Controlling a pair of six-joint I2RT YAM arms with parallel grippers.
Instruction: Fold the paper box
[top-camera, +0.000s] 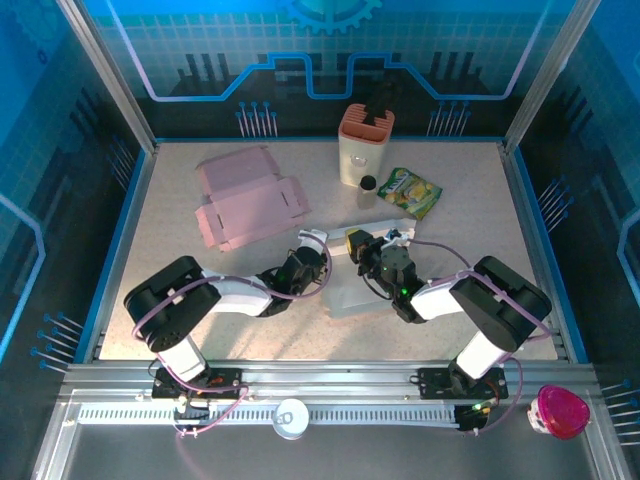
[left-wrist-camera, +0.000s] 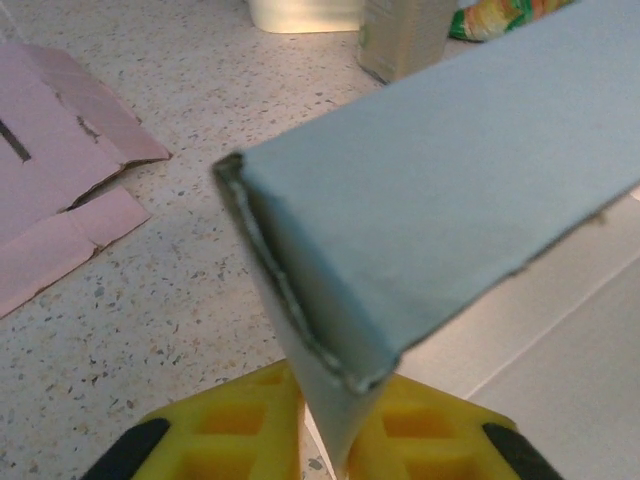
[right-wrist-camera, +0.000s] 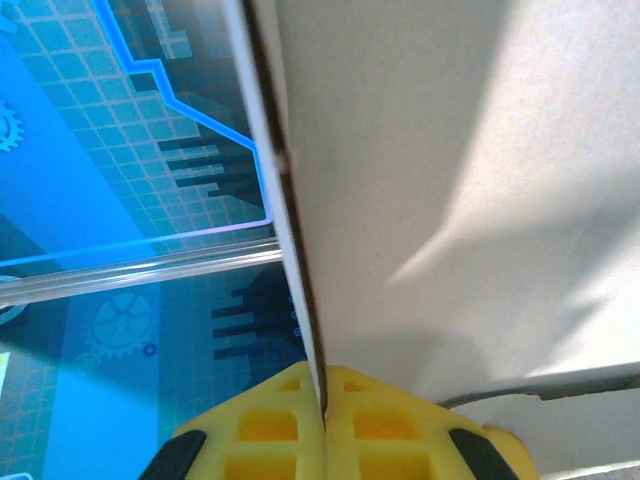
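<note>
The white paper box (top-camera: 352, 292) lies partly folded at the table's middle, between both arms. My left gripper (top-camera: 318, 252) is closing on a doubled-over wall of the box (left-wrist-camera: 440, 170), and its yellow fingers (left-wrist-camera: 225, 430) close in on the folded edge from both sides at the left gripper (left-wrist-camera: 340, 440). My right gripper (top-camera: 362, 246) is shut on an upright white panel (right-wrist-camera: 450, 180). That panel's thin edge runs down between the closed yellow pads (right-wrist-camera: 260, 425) of the right gripper (right-wrist-camera: 322, 400). The box's inside is in view.
A flat pink cardboard blank (top-camera: 245, 200) lies at the back left, also seen on the speckled table (left-wrist-camera: 50, 200). A white and salmon container (top-camera: 364, 145), a small dark-capped bottle (top-camera: 367, 186) and a green snack bag (top-camera: 410, 191) stand behind the box.
</note>
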